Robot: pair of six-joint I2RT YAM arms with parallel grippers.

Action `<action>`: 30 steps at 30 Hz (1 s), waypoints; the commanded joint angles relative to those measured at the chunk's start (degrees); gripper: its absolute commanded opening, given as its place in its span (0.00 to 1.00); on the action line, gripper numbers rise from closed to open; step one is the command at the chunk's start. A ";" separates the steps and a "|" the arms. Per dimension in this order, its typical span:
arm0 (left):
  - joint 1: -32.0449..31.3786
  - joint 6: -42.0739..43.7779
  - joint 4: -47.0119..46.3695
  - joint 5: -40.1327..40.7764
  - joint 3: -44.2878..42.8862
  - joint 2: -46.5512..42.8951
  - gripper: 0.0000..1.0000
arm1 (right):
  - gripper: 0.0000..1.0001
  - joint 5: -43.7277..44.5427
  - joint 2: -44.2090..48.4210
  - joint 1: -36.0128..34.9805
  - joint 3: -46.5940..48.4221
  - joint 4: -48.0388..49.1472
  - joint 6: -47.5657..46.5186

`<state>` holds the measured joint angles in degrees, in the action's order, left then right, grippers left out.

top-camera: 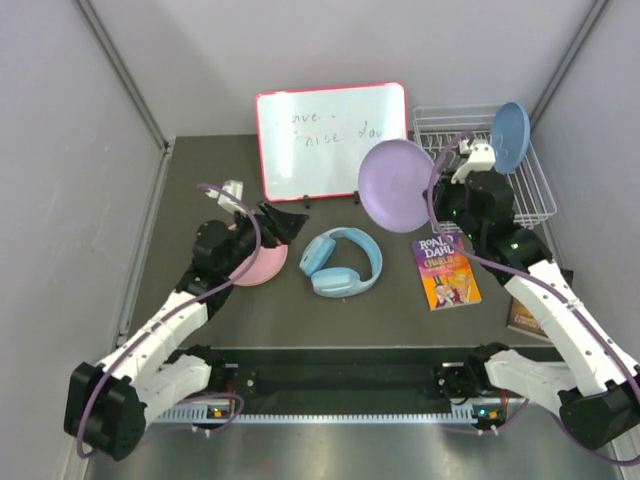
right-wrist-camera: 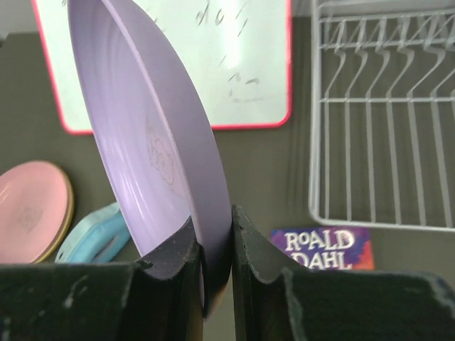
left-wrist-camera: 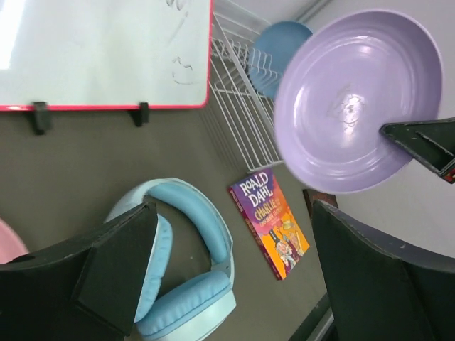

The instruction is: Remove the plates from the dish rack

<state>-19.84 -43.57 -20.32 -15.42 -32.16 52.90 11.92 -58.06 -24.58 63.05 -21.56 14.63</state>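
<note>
My right gripper (top-camera: pixel 434 196) is shut on the rim of the lavender plate (top-camera: pixel 397 185) and holds it on edge in the air, left of the white wire dish rack (top-camera: pixel 535 195). The right wrist view shows the fingers (right-wrist-camera: pixel 256 249) pinching this plate (right-wrist-camera: pixel 153 135). A light blue plate (top-camera: pixel 510 137) stands upright in the rack's far end. A pink plate (top-camera: pixel 262 265) lies on the table at the left, with a tan-orange rim (right-wrist-camera: pixel 62 226) showing under it. My left gripper (top-camera: pixel 285 222) is open and empty just right of the pink plate.
A red-framed whiteboard (top-camera: pixel 330 140) stands at the back. Light blue headphones (top-camera: pixel 342 262) lie mid-table. A Roald Dahl book (top-camera: pixel 446 272) lies in front of the rack, with a brown object (top-camera: pixel 525 315) to its right. Grey walls close in on both sides.
</note>
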 commanded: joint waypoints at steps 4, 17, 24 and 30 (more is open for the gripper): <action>-11.27 1.74 -9.38 8.47 -4.40 8.70 0.92 | 0.00 -9.89 3.04 -2.84 -6.00 6.09 9.26; -15.58 2.88 -15.63 13.66 -6.24 17.58 0.84 | 0.00 -18.51 3.13 -6.18 -11.63 13.91 15.86; -16.20 2.61 -20.02 14.19 -4.58 19.69 0.17 | 0.01 -22.91 2.96 -6.18 -14.27 17.43 18.32; -16.29 5.50 -13.02 21.73 -2.73 14.08 0.00 | 0.56 -18.71 1.81 -6.10 -11.03 12.37 14.04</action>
<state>-35.59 -41.89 -35.88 -1.54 -35.75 72.01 -5.93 -56.71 -29.45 47.68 -9.41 31.77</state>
